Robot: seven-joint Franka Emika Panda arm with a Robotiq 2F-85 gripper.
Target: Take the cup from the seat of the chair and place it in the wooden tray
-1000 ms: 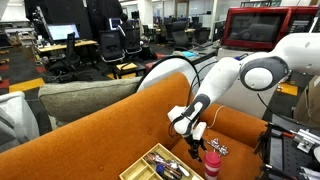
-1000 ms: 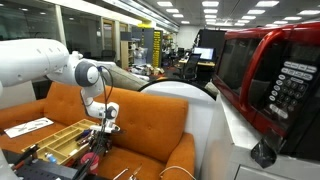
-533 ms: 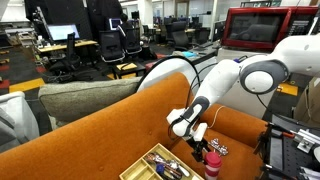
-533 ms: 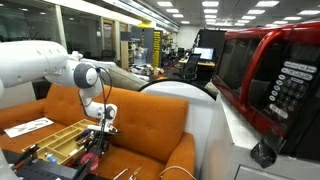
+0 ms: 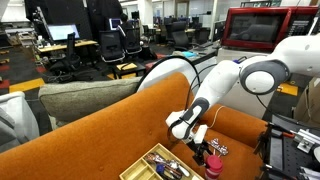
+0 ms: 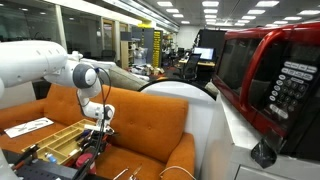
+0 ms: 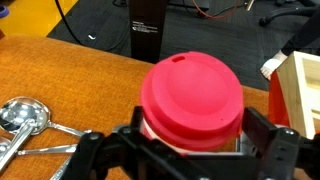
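Note:
The cup (image 7: 192, 95) has a pink lid and a pale body. It stands upright on the orange chair seat (image 7: 70, 75). It shows partly behind the gripper in an exterior view (image 5: 212, 163). My gripper (image 7: 190, 140) is open and low over the cup, one finger on each side of it, with a small gap at the right finger (image 7: 260, 125). The gripper also shows in both exterior views (image 5: 201, 150) (image 6: 97, 137). The wooden tray (image 5: 152, 166) (image 6: 50, 138) lies on the seat beside the cup, and its corner shows in the wrist view (image 7: 300, 95).
Metal spoons (image 7: 25, 115) lie on the seat left of the cup. The tray holds several small items. A black box (image 7: 147, 30) stands on the floor past the seat edge. A white paper (image 6: 28, 126) lies near the tray. The chair back (image 5: 90, 125) rises behind.
My gripper has moved sideways a little around the cup. The cup has shifted a little and the tray has not moved.

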